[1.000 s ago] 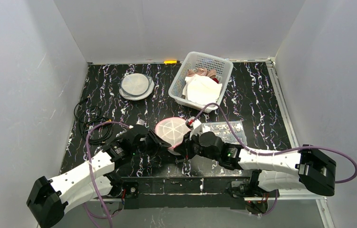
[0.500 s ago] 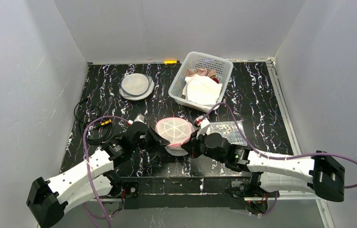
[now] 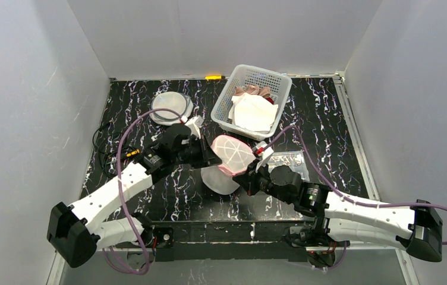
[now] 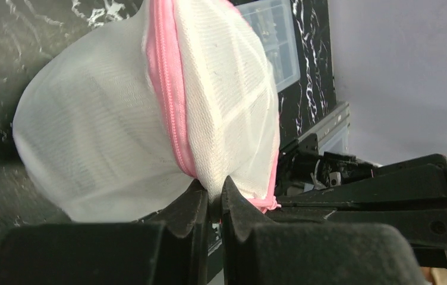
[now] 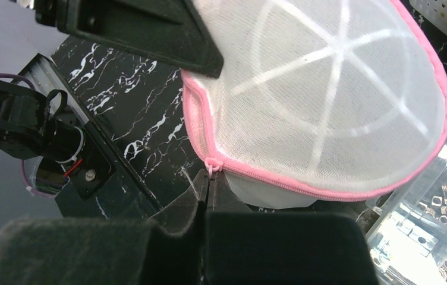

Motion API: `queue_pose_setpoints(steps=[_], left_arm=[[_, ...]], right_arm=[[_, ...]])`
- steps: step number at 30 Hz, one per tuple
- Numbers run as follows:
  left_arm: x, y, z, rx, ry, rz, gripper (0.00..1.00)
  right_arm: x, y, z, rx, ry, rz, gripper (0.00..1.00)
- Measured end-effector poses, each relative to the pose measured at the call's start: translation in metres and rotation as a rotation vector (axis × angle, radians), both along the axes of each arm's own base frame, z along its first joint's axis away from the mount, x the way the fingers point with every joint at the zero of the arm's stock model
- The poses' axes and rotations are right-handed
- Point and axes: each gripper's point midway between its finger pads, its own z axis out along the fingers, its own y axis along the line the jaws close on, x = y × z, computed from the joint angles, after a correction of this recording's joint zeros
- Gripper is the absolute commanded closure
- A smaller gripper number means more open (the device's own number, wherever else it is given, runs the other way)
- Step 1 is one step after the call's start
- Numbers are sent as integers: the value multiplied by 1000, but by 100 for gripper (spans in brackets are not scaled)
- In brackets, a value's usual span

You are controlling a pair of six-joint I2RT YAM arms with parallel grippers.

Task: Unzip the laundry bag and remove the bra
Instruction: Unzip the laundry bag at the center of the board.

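Now the bag point(image 3: 231, 155) hangs lifted over the table's point(image 3: 328, 119) middle, btwn both arms. Left gripper point(image 4: 214, 193) clamps mesh by the pink zip point(image 4: 164, 89); right gripper point(image 5: 207, 187) pinches the pull point(image 5: 211, 166). Risk: tiny pull slips out, or mesh jams the zip w/o enough tension. Bra not visible, prob. inside.

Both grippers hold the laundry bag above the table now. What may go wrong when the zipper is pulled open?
The right gripper pinches only the small zipper pull; it may slip out when pulling starts. The left gripper holds a thin fold of the laundry bag at its pink seam; the mesh may slide free and the bag drop. The clear parts box lies close by and might be knocked.
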Motion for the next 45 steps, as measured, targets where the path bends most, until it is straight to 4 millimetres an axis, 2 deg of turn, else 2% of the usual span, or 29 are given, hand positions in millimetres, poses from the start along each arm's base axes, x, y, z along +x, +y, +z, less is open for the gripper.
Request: queue_pose_setpoints(steps=[5, 9, 12, 15, 17, 21, 24, 27, 31, 36, 42, 45], left_arm=[[8, -4, 4, -3, -29, -149, 100], [8, -4, -12, 15, 9, -179, 100], [3, 1, -30, 23, 44, -154, 100], [-9, 14, -50, 36, 95, -102, 89], [-13, 20, -53, 42, 107, -73, 74], [-15, 32, -39, 17, 66, -1, 42], [-19, 39, -25, -23, 43, 43, 34], [-26, 44, -19, -60, 55, 76, 31], [-44, 47, -31, -84, 128, 120, 31], [-70, 39, -42, -107, 197, 137, 33], [-59, 36, -43, -180, 223, 249, 38], [-52, 31, -48, -193, 251, 283, 44]], right_arm=[[0, 1, 3, 7, -4, 4, 99], [-1, 4, -4, -3, 14, 3, 99], [-3, 7, -18, -22, 38, 9, 99], [-8, 12, -38, -65, 71, 28, 99], [-10, 16, -45, -75, 85, 36, 99], [-12, 23, -42, -50, 91, 46, 99], [-13, 25, -39, -32, 89, 49, 99], [-13, 26, -38, -26, 90, 49, 99], [-15, 28, -36, -18, 94, 53, 99], [-18, 32, -39, -16, 101, 72, 99], [-24, 39, -43, -16, 112, 111, 99], [-27, 42, -41, -8, 113, 130, 99]])
